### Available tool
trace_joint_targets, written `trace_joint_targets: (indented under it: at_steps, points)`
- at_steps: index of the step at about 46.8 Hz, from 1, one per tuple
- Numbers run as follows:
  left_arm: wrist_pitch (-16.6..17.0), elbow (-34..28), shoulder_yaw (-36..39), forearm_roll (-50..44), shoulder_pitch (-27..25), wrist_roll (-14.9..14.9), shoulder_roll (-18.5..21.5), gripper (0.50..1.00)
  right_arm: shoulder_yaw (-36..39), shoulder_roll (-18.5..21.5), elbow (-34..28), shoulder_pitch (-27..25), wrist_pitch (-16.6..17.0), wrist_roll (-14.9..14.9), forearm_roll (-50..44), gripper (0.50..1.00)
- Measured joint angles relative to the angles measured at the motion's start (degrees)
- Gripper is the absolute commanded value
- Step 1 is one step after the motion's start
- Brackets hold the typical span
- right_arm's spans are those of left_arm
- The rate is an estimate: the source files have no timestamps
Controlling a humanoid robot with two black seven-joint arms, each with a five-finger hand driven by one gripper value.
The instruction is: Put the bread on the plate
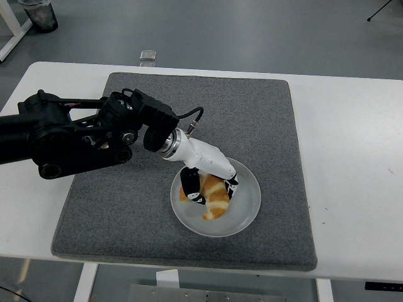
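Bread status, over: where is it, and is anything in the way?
Left hand shut on the bread, low over the plate. Right arm not in view. Plate sits on the grey mat; nothing blocking.
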Motion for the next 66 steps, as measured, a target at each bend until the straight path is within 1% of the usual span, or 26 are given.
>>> trace_joint_targets:
  at_steps: [20,31,35,48,49,51,56,57,59,60,66]
  points:
    - [0.24,0.44,-0.15,2.02,0.14,0.02,0.00,0.500,0.00,0.00,-0.01,0.00,0.00,0.00,0.00,0.952]
    - [1.06,1.01,-0.09,3.21,0.58,0.05,-0.13,0.500,0.00,0.00,-0.01,0.00,0.00,0.00,0.00,0.952]
    - [1.13,1.13,0.00,4.29,1.36,0.05,-0.93,0.500,0.00,0.00,0.01,0.00,0.00,0.00,0.00,0.952]
    - [2.00,2.01,0.02,4.84,1.46,0.10,-2.09,0.500,0.00,0.00,0.01,0.01,0.00,0.01,0.00,0.952]
    - [2.03,2.05,0.02,4.84,1.46,0.10,-2.10,0.516,0.00,0.00,0.01,0.03,0.00,0.00,0.00,0.952]
    - [2.26,2.09,0.02,4.84,1.52,0.10,-2.11,0.619,0.00,0.00,0.00,0.02,0.00,0.01,0.00,0.952]
    - [2.72,2.36,0.02,4.71,1.56,0.09,-2.11,0.816,0.00,0.00,0.00,0.01,0.00,0.00,0.00,0.952]
    - [2.76,2.37,0.01,4.56,1.56,0.09,-2.11,0.874,0.00,0.00,0.00,0.01,0.00,0.00,0.00,0.952]
    - [2.77,2.42,-0.08,4.36,1.56,0.09,-2.11,0.966,0.00,0.00,-0.01,0.01,0.00,0.00,0.00,0.952]
    - [2.79,2.45,-0.21,4.23,1.56,0.09,-2.11,0.992,0.00,0.00,-0.01,0.01,0.00,0.00,0.00,0.952]
    - [2.85,2.77,-0.70,3.90,1.56,0.09,-2.17,0.992,0.00,0.00,-0.01,0.00,0.00,0.00,0.00,0.952]
